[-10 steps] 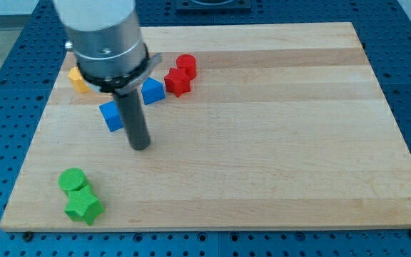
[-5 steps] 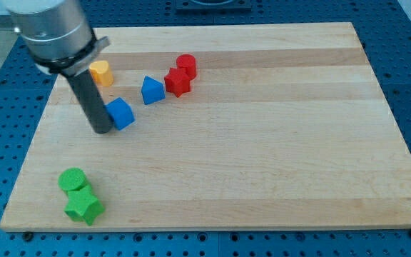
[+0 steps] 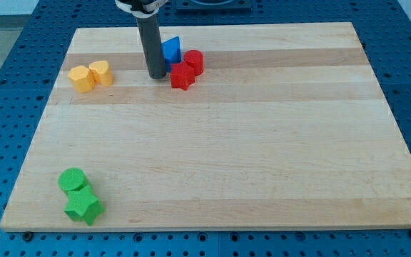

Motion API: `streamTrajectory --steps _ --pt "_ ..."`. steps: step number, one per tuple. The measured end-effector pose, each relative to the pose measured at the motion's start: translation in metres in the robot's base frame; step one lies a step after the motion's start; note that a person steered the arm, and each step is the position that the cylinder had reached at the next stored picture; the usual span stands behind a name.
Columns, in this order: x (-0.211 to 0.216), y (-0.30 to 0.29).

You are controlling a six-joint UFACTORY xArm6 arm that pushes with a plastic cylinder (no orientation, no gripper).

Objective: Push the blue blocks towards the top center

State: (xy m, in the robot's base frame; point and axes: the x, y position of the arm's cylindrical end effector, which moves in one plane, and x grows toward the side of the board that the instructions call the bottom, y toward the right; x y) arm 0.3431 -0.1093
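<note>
1 blue block [image 3: 171,50] is seen, just right of my tip [image 3: 157,76], near the bench's [image 3: 262,143] top edge, left of centre; a second may be hidden behind the rod. No hand is fitted, so nothing is held. The block is judged light, stiff and apt to slide; its left face should be pushed. The rod stands nearly upright, with the red blocks [image 3: 188,68] just right.

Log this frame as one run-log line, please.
my tip: left of red blocks | blue block: near top center, just beyond rod | second blue: not visible
</note>
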Motion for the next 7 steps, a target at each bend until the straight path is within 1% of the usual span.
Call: streamTrajectory --steps 1,2,3,4,7 --pt "0.06 -0.016" --pt "0.146 -0.024" --pt "0.214 -0.028" --pt "0.273 -0.027" --pt "0.276 -0.033"
